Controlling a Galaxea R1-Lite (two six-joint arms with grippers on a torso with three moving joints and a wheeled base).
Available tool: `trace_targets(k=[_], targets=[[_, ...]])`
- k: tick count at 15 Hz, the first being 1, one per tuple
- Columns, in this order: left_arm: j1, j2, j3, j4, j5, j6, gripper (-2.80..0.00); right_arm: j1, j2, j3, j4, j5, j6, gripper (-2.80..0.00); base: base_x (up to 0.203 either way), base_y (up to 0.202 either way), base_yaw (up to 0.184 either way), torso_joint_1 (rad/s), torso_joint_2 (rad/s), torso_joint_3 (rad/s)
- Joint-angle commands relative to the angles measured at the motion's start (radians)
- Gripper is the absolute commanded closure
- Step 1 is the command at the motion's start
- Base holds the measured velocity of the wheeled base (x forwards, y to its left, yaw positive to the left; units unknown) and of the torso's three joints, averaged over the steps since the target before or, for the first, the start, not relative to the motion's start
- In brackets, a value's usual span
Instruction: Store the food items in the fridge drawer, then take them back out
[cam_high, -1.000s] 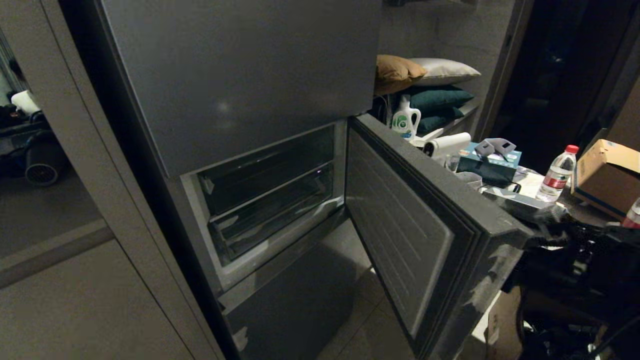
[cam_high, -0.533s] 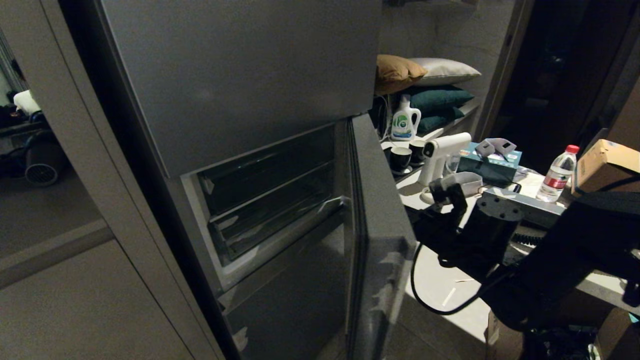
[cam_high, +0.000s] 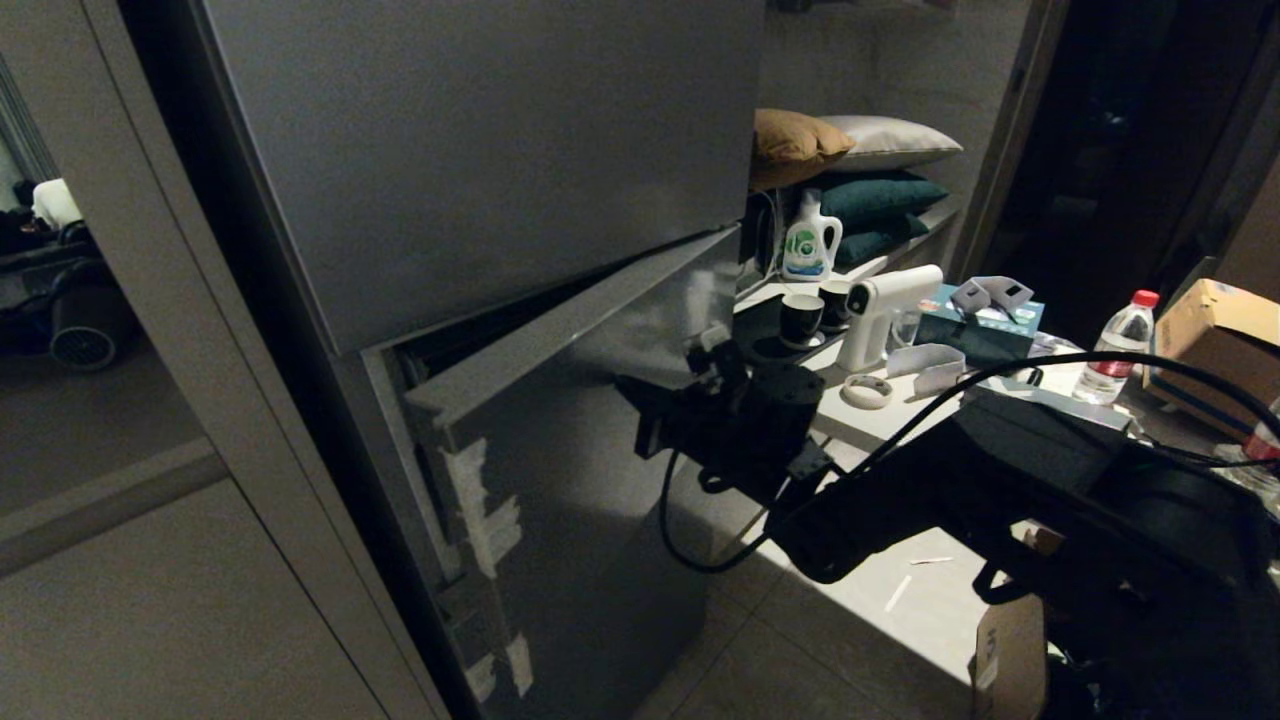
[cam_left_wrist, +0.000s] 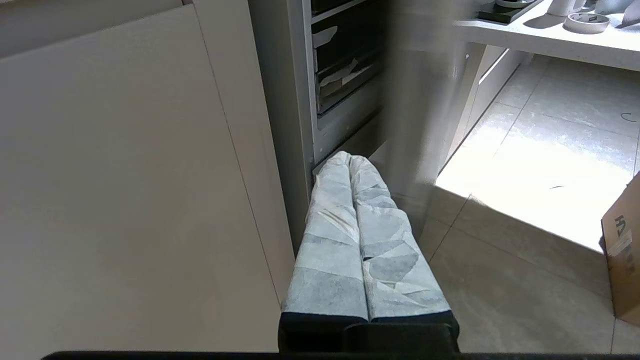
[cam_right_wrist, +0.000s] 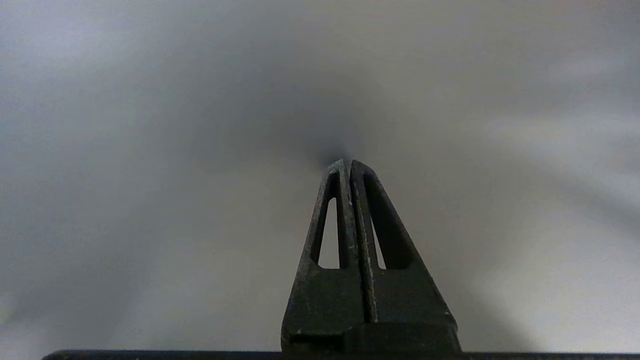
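Observation:
The food items are out of view. The fridge's grey middle door (cam_high: 580, 430) stands only slightly ajar. It hides the fridge drawer in the head view. Through the remaining gap, the left wrist view shows clear drawer fronts (cam_left_wrist: 345, 65). My right gripper (cam_high: 632, 392) is shut and empty, its tips (cam_right_wrist: 345, 163) pressed against the door's flat grey face (cam_right_wrist: 150, 150). My left gripper (cam_left_wrist: 348, 157), with fingers wrapped in pale tape, is shut and empty. It hangs low by the fridge's bottom corner.
A white counter (cam_high: 900, 410) to the right holds two dark cups (cam_high: 800, 318), a white spray gun (cam_high: 880, 310), a tissue box (cam_high: 975, 325), a water bottle (cam_high: 1115, 348) and a cardboard box (cam_high: 1225, 330). Pillows (cam_high: 850, 150) lie on a shelf behind. A beige cabinet panel (cam_high: 150, 580) flanks the fridge.
The middle door has swung from wide open to nearly shut. My right arm has swept leftward with it, the shut gripper against its outer face. The left arm has not moved.

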Motion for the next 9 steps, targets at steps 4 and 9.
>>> trace_targets(k=[4, 9], targets=[[0.000, 0.001, 0.000, 0.000, 0.002, 0.001, 0.00, 0.038, 0.113, -0.168, 0.057, 0.007, 0.063, 0.00, 0.000, 0.000, 0.000, 0.000, 0.00, 0.000], [0.000, 0.001, 0.000, 0.000, 0.001, 0.001, 0.00, 0.019, 0.064, -0.048, 0.006, -0.007, 0.067, 0.00, 0.000, 0.000, 0.000, 0.000, 0.00, 0.000]])
